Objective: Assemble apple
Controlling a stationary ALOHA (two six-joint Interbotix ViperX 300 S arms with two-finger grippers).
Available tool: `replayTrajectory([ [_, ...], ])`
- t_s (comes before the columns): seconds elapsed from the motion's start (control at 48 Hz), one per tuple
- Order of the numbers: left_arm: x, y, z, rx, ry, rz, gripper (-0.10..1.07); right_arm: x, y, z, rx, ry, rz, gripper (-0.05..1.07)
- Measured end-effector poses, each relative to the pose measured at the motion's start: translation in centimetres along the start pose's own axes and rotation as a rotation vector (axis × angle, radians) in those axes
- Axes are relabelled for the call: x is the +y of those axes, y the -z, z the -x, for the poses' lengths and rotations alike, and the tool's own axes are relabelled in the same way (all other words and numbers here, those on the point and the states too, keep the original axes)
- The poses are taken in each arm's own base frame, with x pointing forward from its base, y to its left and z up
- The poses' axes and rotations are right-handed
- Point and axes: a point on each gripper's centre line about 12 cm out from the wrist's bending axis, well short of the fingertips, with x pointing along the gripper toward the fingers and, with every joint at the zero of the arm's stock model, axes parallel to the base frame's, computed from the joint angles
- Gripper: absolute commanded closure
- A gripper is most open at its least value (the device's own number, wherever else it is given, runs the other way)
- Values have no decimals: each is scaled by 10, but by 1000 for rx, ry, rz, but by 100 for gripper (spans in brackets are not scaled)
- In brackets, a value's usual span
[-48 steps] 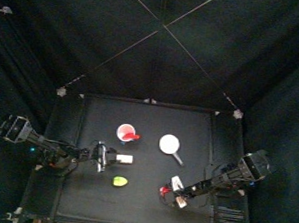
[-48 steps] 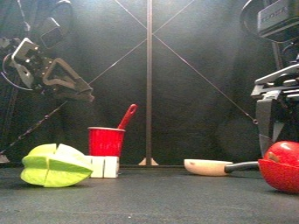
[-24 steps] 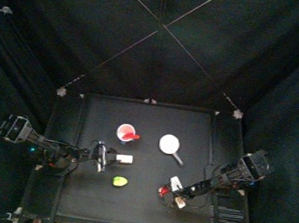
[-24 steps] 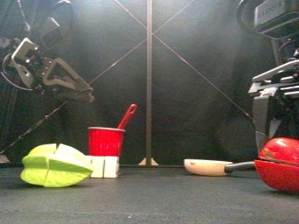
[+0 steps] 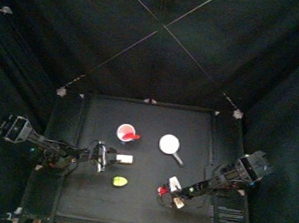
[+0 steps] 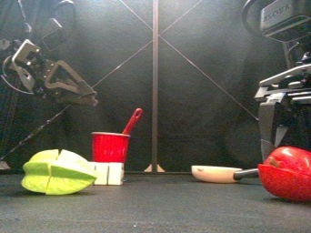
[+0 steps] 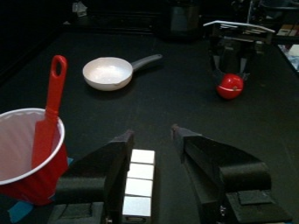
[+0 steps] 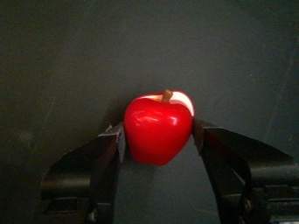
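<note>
On the table [image 5: 92, 118], the right gripper [image 8: 159, 140] stands with jaws parted on either side of the apple [image 8: 158, 129] near the front right edge, while the left gripper [image 7: 156, 149] hangs open over white blocks [image 7: 139, 179] beside a red cup [image 7: 30, 153].

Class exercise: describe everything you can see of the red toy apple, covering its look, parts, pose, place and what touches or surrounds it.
The apple is small, glossy red and plastic-looking, with a short brown stem and a sliver of pale inner face showing behind its top. It lies on its side on the black table, near the front right corner. The right gripper brackets it, one jaw on each side, close against its skin; whether they press it cannot be told. Seen from the front, it sits low on the right, under that arm. Nothing else touches it.
</note>
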Motion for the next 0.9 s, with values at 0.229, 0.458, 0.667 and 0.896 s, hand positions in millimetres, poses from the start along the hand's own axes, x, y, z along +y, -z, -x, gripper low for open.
replayTrajectory([
  [0.229, 0, -1, 0, -3, -1, 1, 18, -3, -3, -5, 16, 3, -59, 39],
  [0.458, 0, 0, 0, -1, -1, 0, 18, -16, 1, -4, 48, 44, -146, 34],
  [0.667, 0, 0, 0, -1, -1, 0, 18, -40, 3, 2, 54, 73, -314, 14],
  [0.896, 0, 0, 0, 0, -1, -1, 18, -43, 3, 5, 33, 54, -357, 1],
])
